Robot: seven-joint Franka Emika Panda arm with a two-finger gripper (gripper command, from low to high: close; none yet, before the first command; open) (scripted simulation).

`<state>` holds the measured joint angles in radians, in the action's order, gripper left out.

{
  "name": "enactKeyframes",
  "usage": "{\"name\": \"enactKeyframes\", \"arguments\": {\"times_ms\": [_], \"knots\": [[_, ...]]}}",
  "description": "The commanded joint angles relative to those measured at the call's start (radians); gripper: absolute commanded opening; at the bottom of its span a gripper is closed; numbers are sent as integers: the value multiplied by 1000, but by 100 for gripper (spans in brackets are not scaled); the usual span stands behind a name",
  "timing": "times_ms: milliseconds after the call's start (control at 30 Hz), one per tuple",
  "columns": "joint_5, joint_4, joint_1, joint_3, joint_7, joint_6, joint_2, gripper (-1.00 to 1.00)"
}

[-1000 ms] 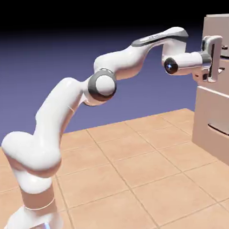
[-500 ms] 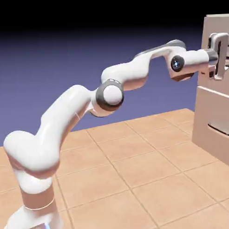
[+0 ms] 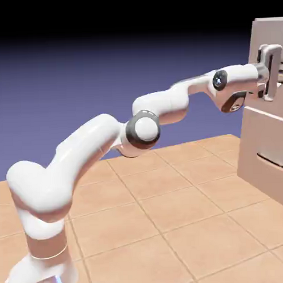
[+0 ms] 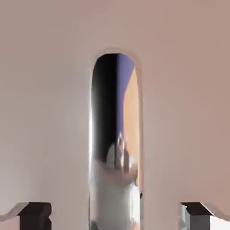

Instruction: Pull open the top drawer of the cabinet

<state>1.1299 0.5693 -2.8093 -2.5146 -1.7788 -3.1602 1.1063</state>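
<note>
The pale beige cabinet (image 3: 263,140) stands at the right edge of the exterior view. My gripper (image 3: 272,73) is pressed up against the top drawer (image 3: 272,38) at its handle, which the hand mostly hides there. The hand view is filled by the top drawer (image 4: 45,90), with its shiny bar handle (image 4: 114,134) running down the middle. My gripper (image 4: 116,214) straddles that handle. The two fingertips (image 4: 36,211) show wide apart, one on each side, and neither touches the bar. The gripper looks open.
The lower drawer front with its own dark handle (image 3: 272,160) sits beneath the hand. The arm stretches from the lower left across the tan tiled floor (image 3: 169,223) to the cabinet.
The arm has stretched out and its elbow has dropped. The hand has shifted only slightly right, at the top drawer front, and has held there over the last half second.
</note>
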Motion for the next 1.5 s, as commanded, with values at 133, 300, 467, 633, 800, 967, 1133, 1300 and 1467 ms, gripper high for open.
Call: {"name": "enactKeyframes", "arguments": {"times_ms": [133, 300, 467, 633, 800, 967, 1133, 1300, 1467], "knots": [[99, 81, 14, -117, 218, -45, -75, -100], [211, 130, 9, -228, 435, -83, -138, -100], [342, 141, -13, -328, 653, -114, -181, -100], [509, 143, -24, -382, 870, -131, -213, -100], [722, 137, -17, -374, 1084, -131, -237, -100], [935, 106, -29, -377, 1300, -140, -248, -100], [1146, 81, -44, -379, 1515, -148, -260, -100], [1363, 149, 1, -284, 1679, -115, -308, -100], [1482, 271, 101, -104, 1685, -50, -352, -100]]}}
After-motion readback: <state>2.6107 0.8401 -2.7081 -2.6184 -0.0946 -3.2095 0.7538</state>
